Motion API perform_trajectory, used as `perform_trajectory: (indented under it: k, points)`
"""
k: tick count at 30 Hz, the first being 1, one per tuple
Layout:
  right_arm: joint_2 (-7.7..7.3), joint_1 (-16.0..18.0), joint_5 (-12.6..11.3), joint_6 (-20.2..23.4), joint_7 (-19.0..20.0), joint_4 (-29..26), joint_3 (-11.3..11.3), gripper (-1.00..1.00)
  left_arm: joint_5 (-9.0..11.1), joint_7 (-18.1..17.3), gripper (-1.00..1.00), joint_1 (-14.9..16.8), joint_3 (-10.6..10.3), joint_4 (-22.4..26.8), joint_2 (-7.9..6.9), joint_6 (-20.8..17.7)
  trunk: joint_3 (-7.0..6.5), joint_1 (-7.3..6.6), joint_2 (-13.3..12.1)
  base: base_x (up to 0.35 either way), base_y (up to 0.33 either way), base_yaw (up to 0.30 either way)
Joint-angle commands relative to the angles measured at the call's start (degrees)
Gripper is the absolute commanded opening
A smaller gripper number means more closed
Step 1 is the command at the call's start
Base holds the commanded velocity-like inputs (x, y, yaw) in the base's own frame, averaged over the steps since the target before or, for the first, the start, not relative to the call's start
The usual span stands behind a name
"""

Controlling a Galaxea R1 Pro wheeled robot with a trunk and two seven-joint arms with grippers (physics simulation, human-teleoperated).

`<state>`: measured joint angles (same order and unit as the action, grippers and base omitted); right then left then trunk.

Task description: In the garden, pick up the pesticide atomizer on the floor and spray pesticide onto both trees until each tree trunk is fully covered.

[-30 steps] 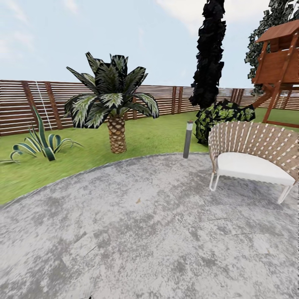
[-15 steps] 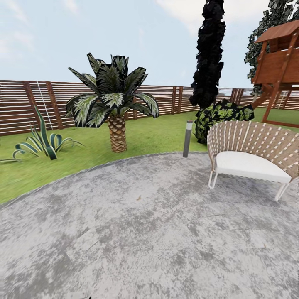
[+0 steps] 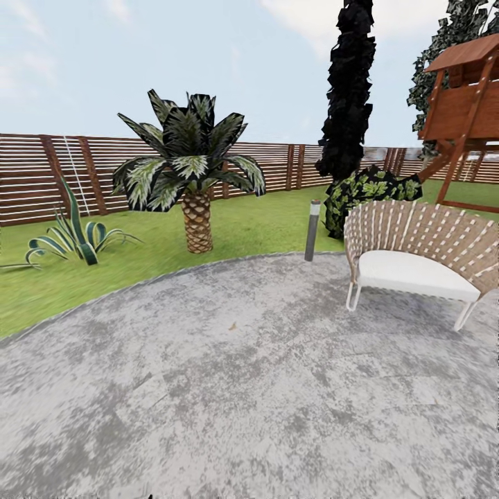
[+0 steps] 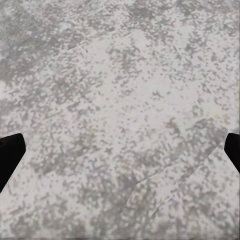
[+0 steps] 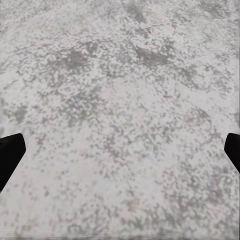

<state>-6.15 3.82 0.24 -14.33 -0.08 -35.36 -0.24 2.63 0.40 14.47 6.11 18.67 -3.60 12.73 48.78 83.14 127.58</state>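
Observation:
I look over the garden: a grey stone floor (image 3: pixel 249 388) with green lawn (image 3: pixel 256 222) beyond it, ringed by a slatted wooden fence (image 3: pixel 41 173). The pesticide atomizer is out of view. A ragged dark green leaf crown (image 3: pixel 461 31) rises behind the playhouse at the far right, with its trunk hidden. My left gripper (image 4: pixel 120 150) is open over bare stone, with dark fingertips (image 4: pixel 9 152) at both picture edges. Over the same paving, my right gripper (image 5: pixel 120 152) hangs open with nothing between its fingertips (image 5: pixel 10 150).
A short palm (image 3: pixel 197 222) and a spiky agave (image 3: pixel 73 239) stand on the lawn at left. A woven chair (image 3: pixel 416 256) sits at the patio's right edge. A lamp post (image 3: pixel 313 231), a bush (image 3: pixel 371 194), a black cypress (image 3: pixel 350 90) and a wooden playhouse (image 3: pixel 468 104) stand behind it.
The head view has pulled back slightly: the chair has drifted left and the palm right in the picture. Nothing in the scene itself has moved.

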Motion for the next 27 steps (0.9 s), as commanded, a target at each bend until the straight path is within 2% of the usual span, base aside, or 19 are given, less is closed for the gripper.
perform_trajectory:
  k: [1, 10, 19, 27]
  points:
    - [0.00, 0.03, 0.03, -0.17, -0.01, 0.03, -0.02, 1.00, 0.27, 0.04, 1.00, 0.03, -0.05, -0.05, 0.00, 0.19, 0.05, -0.03, 0.02, -0.118, 0.019, 0.000]
    - [0.00, 0.04, 0.03, -0.17, -0.01, 0.03, -0.02, 1.00, 0.27, 0.02, 1.00, 0.03, -0.05, -0.04, 0.00, 0.19, 0.05, -0.03, 0.02, -0.039, 0.005, 0.000]
    - [0.00, 0.01, 0.03, -0.17, -0.01, 0.03, -0.02, 1.00, 0.27, 0.04, 1.00, 0.03, -0.05, -0.04, 0.00, 0.19, 0.05, -0.03, 0.02, -0.266, 0.000, 0.000]
    - [0.00, 0.02, 0.03, -0.17, -0.01, 0.02, -0.02, 1.00, 0.27, 0.04, 1.00, 0.03, -0.05, -0.04, 0.00, 0.19, 0.05, -0.03, 0.02, -0.054, 0.000, 0.000]
